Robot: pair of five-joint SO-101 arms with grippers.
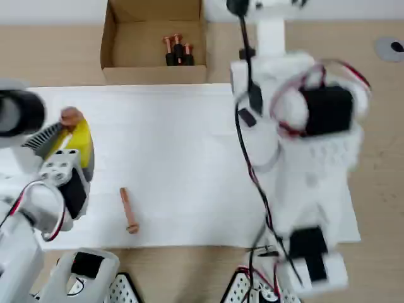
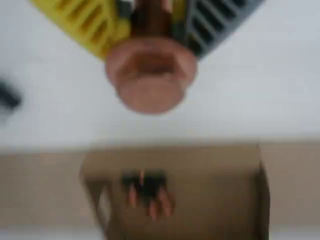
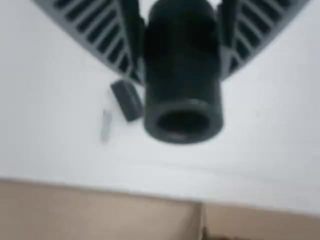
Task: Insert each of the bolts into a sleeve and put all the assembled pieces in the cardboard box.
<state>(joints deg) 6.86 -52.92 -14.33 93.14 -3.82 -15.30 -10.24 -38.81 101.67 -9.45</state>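
OK, mating step as I read it: left gripper (image 2: 152,17) is clamped on a bolt (image 2: 150,75) by the shank, with the yellow and grey fingers (image 2: 85,20) either side and the head sticking out past the fingertips. Other side: right gripper (image 3: 182,30) is closed round a black sleeve (image 3: 183,85), open bore facing out beyond its tips. Both parts look clear of the white mat (image 1: 177,139).

To do it well:
- Get the bolt axis and sleeve bore collinear before closing the gap, then feed slow and straight. Any tilt and the shank will likely catch the rim and cock in the grip.
- The bolt's free end looks like the head, and I can't see the shank tip. Check which end is presented before approaching; may need a regrip.
- Firm grip on both. The sleeve looks smooth and could slide back under push.

High view: left arm (image 1: 50,183) sits at the mat's left edge, right arm (image 1: 315,145) over its right side, well apart. So it's a long approach, with no contact between the parts.

Further out, a second bolt (image 1: 129,210) lies flat and loose on the mat near the left arm, apart from both grippers. There's a small dark bit (image 3: 127,100) on the mat beyond the sleeve; can't tell what it is. At the far end the cardboard box (image 1: 110,44) sits off the mat with assembled pieces (image 1: 178,50) inside. The held bolt is well short of it.
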